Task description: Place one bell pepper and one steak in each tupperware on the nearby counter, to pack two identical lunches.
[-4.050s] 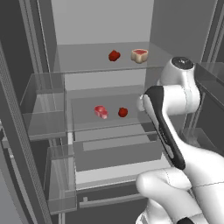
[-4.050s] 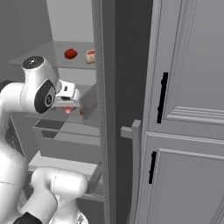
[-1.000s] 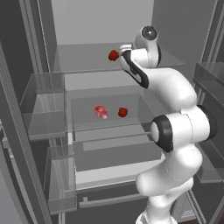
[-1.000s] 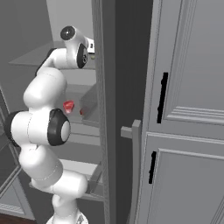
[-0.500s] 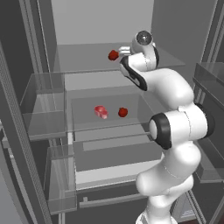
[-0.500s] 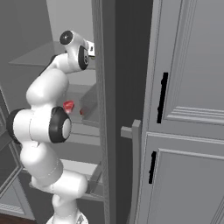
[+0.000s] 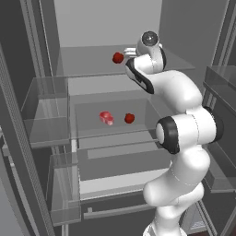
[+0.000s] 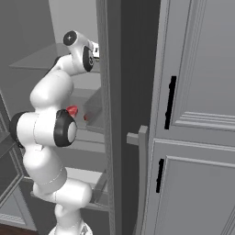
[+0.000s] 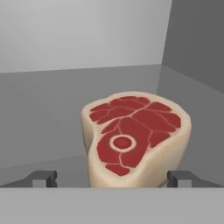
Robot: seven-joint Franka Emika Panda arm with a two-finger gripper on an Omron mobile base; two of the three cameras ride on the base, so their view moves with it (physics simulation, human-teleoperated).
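Observation:
A thick raw steak (image 9: 135, 135) with a pale fat rim stands on the fridge's top shelf (image 7: 92, 64), right in front of my hand. My gripper (image 9: 113, 179) is open, and its two fingertips (image 9: 43, 178) flank the steak's near end without touching it. From the left base my hand (image 7: 131, 51) reaches over the top shelf beside a red bell pepper (image 7: 118, 57). On the shelf below lie a second steak (image 7: 106, 117) and a second bell pepper (image 7: 129, 118). The tupperware and the counter are out of view.
The fridge's right wall (image 9: 197, 48) and back wall (image 9: 83, 30) stand close behind the steak. Clear door bins (image 7: 46, 110) hang at the left. A dark fridge side panel (image 8: 117, 114) and grey cabinet doors with black handles (image 8: 170, 102) stand to the right.
The arm has swung up from the middle shelf to the top shelf and, over the last second, pushed the hand further left and in toward the steak. The jaws stay open.

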